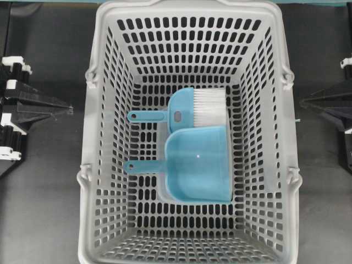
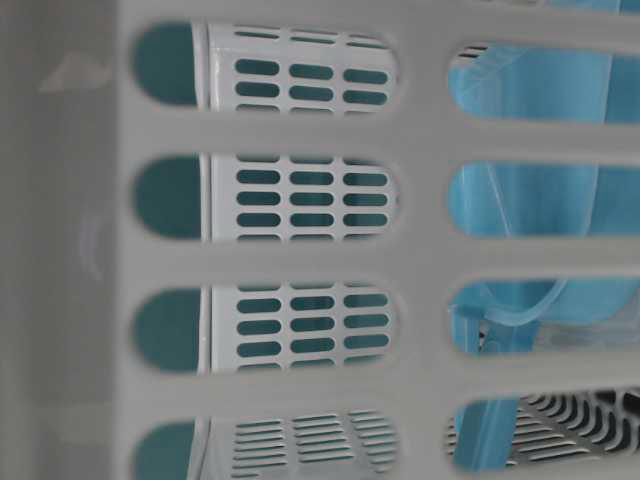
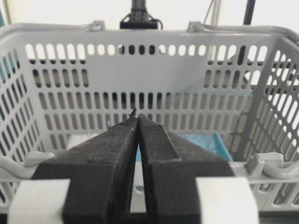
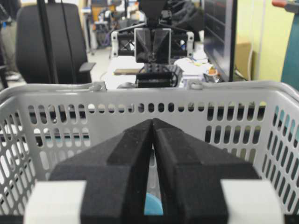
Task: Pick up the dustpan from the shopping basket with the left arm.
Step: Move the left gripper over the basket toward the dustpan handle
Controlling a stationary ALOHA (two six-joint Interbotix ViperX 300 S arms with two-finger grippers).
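Observation:
The light blue dustpan (image 1: pixel 199 165) lies on a translucent whitish container in the grey shopping basket (image 1: pixel 108 110), its thin handle pointing left. It also shows in the left wrist view (image 3: pixel 205 141), past the fingers. My left gripper (image 1: pixel 69 110) is shut and empty, outside the basket's left wall, level with its rim (image 3: pixel 140 35). My right gripper (image 1: pixel 302 103) is shut and empty, outside the right wall (image 4: pixel 140 95). In both wrist views the fingertips meet, at the left gripper (image 3: pixel 137 116) and the right gripper (image 4: pixel 152 120).
A smaller blue hand brush (image 1: pixel 190 109) with white bristles lies just behind the dustpan, its handle also pointing left. The basket's high slotted walls enclose both. In the table-level view, blue plastic (image 2: pixel 530 200) shows through the wall slots.

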